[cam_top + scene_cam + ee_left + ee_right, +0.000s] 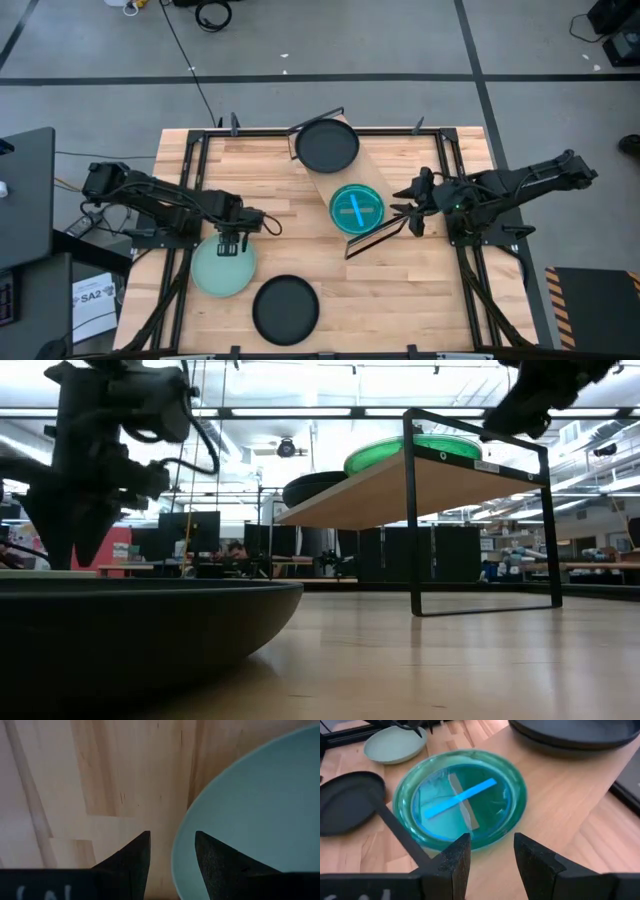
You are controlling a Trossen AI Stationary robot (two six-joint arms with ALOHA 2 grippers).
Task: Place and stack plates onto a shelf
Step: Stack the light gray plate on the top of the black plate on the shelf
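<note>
Two plates shelved, black at 12 and teal at the near end; pale green and black remain at 7; left gripper open, apparently straddling pale-green rim; right gripper open, empty.

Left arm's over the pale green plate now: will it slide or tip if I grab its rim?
The pale green plate looks rigid and shallow, so it probably lifts flat. Its smooth rim may slip between the left gripper fingers. A one-sided rim grip would likely let it droop.
</note>
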